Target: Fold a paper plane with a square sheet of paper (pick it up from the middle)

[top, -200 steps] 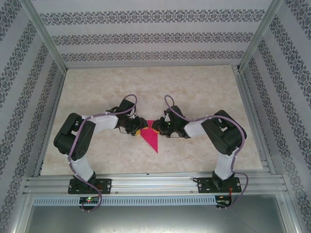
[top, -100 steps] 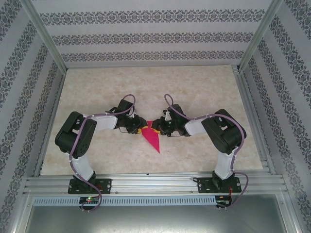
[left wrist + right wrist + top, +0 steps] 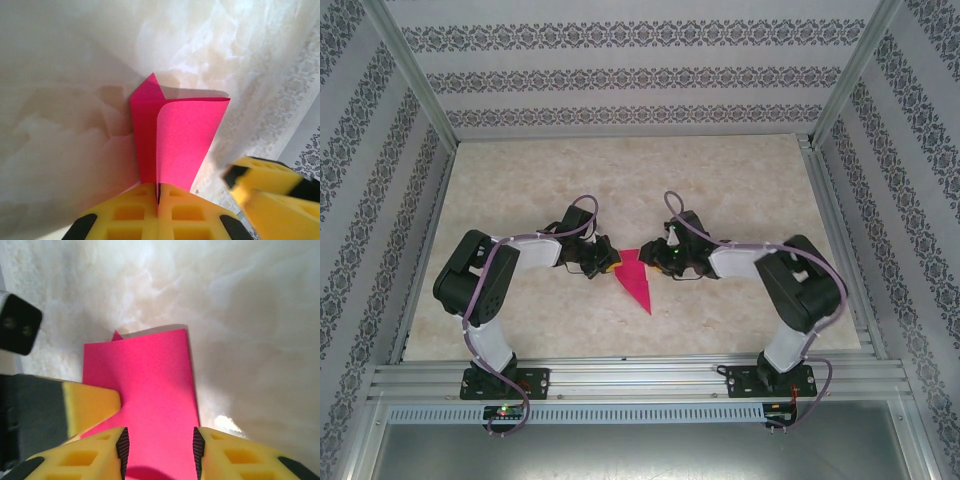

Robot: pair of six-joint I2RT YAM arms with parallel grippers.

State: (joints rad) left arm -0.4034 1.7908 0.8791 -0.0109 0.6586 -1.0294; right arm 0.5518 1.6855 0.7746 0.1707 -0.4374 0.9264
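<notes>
The magenta-pink paper (image 3: 635, 283) lies at the table's middle, folded into a narrow wedge with its tip toward the near edge. In the left wrist view the paper (image 3: 177, 137) stands up from the table with one flap curling over, and my left gripper (image 3: 159, 194) is shut on its near edge. That left gripper (image 3: 613, 266) sits at the paper's left corner in the top view. My right gripper (image 3: 157, 452) is open, and the paper (image 3: 145, 385) lies flat under the gap between its fingers. From above, the right gripper (image 3: 652, 262) is at the paper's upper right.
The marble-patterned tabletop (image 3: 740, 190) is bounded by aluminium rails (image 3: 640, 378) and patterned walls. A yellow finger of the right gripper (image 3: 272, 192) shows at the right of the left wrist view. The left gripper's finger (image 3: 90, 405) sits at the left of the right wrist view.
The right arm's elbow has swung out to the right and its gripper has drawn back slightly from the paper. The left gripper has just closed on the paper, and the paper has barely shifted.
</notes>
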